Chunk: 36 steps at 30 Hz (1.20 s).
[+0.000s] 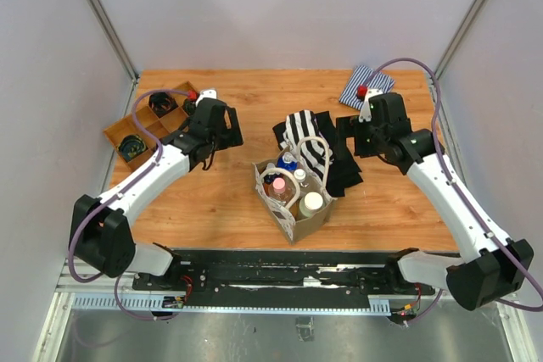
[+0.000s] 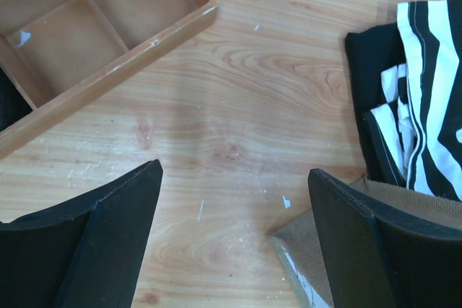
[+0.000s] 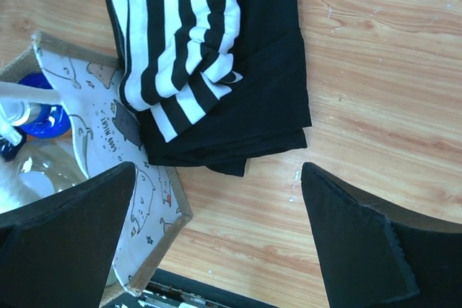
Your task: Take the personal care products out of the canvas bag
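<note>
Black left hand (image 2: 234, 171) and right hand (image 3: 218, 167) hover open flanking canvas bag (image 1: 293, 225).

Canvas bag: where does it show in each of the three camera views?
Top external: the canvas bag stands at the picture's centre.
Left wrist: only one corner, at the lower right.
Right wrist: its open top, at the lower left edge.
Shared landmark: the striped cloth, just beside the bag in all three.

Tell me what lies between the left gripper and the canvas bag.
Nothing but bare wooden table separates the left gripper from the canvas bag; the top view shows it.
</note>
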{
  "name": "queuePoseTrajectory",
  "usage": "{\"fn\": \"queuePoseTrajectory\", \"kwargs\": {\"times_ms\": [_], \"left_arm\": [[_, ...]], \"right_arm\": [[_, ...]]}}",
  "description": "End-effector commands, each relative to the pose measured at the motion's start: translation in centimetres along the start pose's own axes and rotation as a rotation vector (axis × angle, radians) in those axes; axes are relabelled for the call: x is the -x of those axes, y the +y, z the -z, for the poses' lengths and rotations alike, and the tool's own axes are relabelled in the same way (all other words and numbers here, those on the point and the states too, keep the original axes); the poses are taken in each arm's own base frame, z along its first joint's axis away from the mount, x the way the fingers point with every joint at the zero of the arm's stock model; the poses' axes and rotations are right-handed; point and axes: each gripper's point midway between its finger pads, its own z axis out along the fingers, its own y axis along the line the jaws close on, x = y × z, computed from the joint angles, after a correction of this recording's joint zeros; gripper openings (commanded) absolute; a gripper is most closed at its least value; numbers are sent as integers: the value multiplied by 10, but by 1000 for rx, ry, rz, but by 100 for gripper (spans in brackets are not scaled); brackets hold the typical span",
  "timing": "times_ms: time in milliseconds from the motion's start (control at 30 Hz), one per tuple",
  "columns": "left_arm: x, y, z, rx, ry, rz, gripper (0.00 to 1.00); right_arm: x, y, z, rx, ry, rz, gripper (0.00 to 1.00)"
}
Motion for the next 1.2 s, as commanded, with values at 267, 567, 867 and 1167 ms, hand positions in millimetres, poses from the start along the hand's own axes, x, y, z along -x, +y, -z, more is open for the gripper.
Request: {"fn": "queuePoseTrajectory", "kwargs": {"times_ms": [267, 567, 867, 1167], "left_arm": [[-11, -7, 16, -98, 21, 38, 85], [-12, -4, 25, -106, 16, 39, 84], [-18, -2, 20, -95, 32, 30, 84], [-26, 0, 16, -88, 53, 17, 83]], "right_arm": [[9, 6, -75, 83, 107, -39, 2], [17, 57, -179, 447, 299, -149, 1], [-35, -8, -220, 91, 513, -143, 1], [-92, -99, -211, -144, 661, -246, 1]]}}
